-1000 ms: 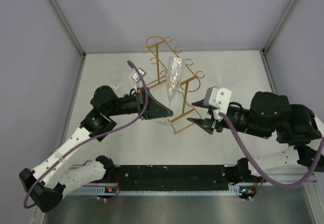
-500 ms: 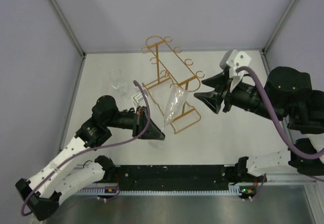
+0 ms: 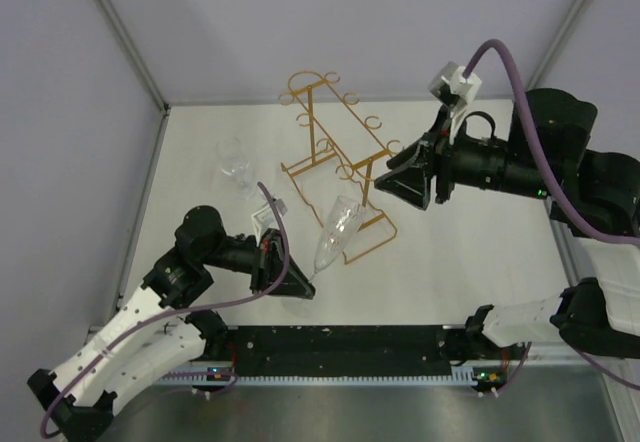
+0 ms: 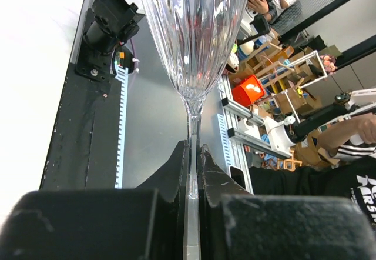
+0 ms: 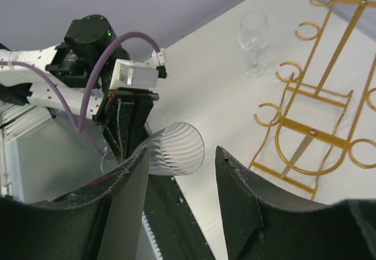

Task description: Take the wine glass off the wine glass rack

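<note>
left gripper [image 4: 192,152]: clamps thin stem of ribbed clear wine glass [image 3: 335,228] | right gripper [image 3: 393,184]: jaws parted | rack [image 5: 309,132]: gold wire

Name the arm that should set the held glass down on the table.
Right. The left gripper is shut on the stem of the wine glass, which hangs tilted over the table, off the rack. The right gripper is open and empty, up beside the rack, to take the glass over.
</note>
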Robot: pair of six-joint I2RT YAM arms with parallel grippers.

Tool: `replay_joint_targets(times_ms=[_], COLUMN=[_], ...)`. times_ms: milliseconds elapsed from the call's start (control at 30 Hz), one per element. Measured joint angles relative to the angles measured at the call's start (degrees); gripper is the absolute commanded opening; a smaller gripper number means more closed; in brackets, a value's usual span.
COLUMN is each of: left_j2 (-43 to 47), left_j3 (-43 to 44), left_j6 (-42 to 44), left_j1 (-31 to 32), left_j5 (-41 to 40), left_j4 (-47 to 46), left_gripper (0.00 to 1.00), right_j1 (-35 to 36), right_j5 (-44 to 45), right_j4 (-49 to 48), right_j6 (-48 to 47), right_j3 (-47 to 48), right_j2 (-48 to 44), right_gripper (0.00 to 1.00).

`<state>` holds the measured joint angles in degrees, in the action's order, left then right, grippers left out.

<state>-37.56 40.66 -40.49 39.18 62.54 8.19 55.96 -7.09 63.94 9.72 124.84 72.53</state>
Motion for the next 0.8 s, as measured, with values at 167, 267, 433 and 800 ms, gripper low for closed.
replay_joint_targets(times_ms=[167, 267, 433, 800], left_j2=[2.23, 3.17, 4.83, 5.33], left_j3=[-1.05, -1.44, -1.9, -1.9], left_j6=[0.92, 1.55, 2.4, 3.96], left_j1=[0.04, 0.11, 0.2, 0.24], left_j5=[1.14, 1.31, 1.81, 2.38], left_j4=[0.04, 0.02, 0.09, 1.57], left_gripper=[0.0, 0.0, 0.0, 0.0], right_j1=[-1.92, -2.45, -2.54, -2.56], right_j5=[-7.96, -12.52, -18.36, -25.64], right_j4=[0.94, 0.81, 0.15, -3.23], right_j6=[2.97, 4.22, 5.6, 7.06], right_j3=[-2.75, -4.17, -7.39, -11.65], right_j2=[0.96, 1.25, 1.25, 2.27], right_gripper=[0.5, 0.5, 0.49, 0.46])
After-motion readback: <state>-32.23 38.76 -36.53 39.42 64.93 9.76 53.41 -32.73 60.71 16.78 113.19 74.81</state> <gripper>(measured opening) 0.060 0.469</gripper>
